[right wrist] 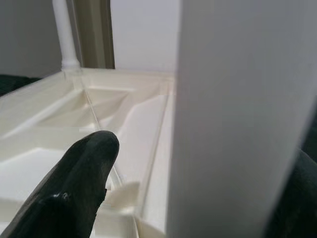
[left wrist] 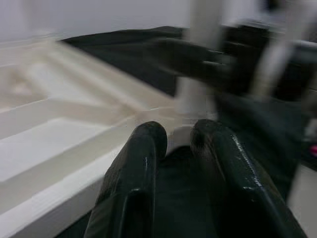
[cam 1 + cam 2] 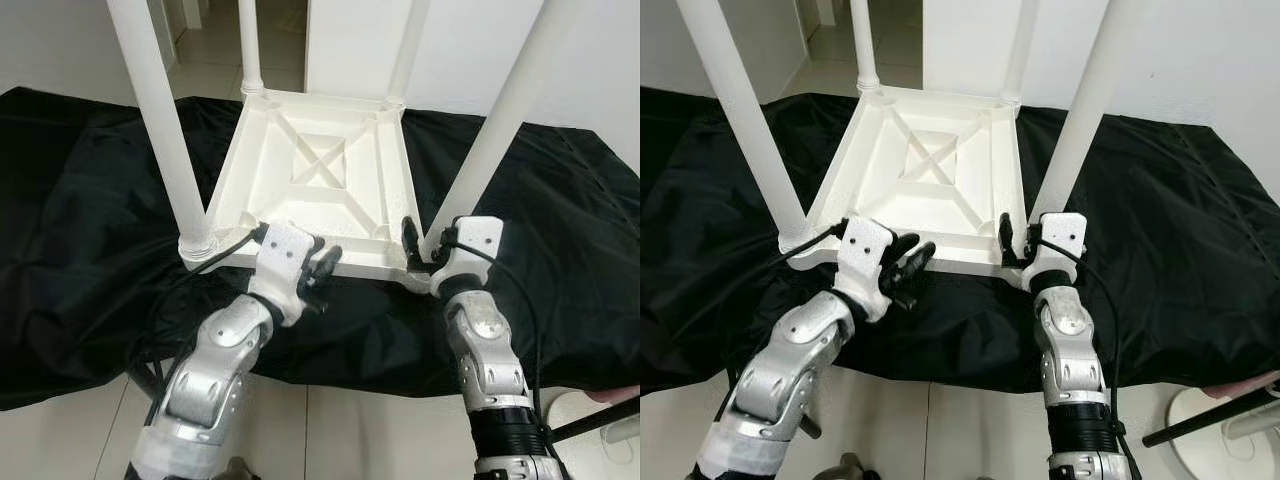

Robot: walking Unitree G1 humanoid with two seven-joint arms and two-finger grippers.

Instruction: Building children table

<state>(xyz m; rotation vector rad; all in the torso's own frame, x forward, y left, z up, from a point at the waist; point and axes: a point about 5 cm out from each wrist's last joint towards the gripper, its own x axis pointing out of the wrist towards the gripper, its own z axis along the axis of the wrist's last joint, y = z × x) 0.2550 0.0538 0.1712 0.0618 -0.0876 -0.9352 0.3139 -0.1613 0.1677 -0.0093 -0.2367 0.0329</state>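
A white children's table [image 3: 318, 165] lies upside down on a black cloth [image 3: 80, 240], with its legs pointing up. My right gripper [image 3: 428, 240] is at the base of the near right leg [image 3: 480, 150]. One black finger [image 1: 84, 173] is on the inner side, the other is mostly hidden behind the leg, and the gripper is open around it. My left gripper [image 3: 325, 256] hovers just off the table's front rim [image 2: 59, 183], right of the near left leg [image 3: 165, 130]. Its fingertips [image 2: 143, 148] stand slightly apart with nothing between them.
The black cloth spreads wide over a pale tiled floor [image 3: 340, 430]. A white wall [image 3: 590, 60] and a doorway [image 3: 215, 40] lie behind the table. At the lower right, a black rod [image 3: 1215, 415] rests by a white round object [image 3: 1200, 440].
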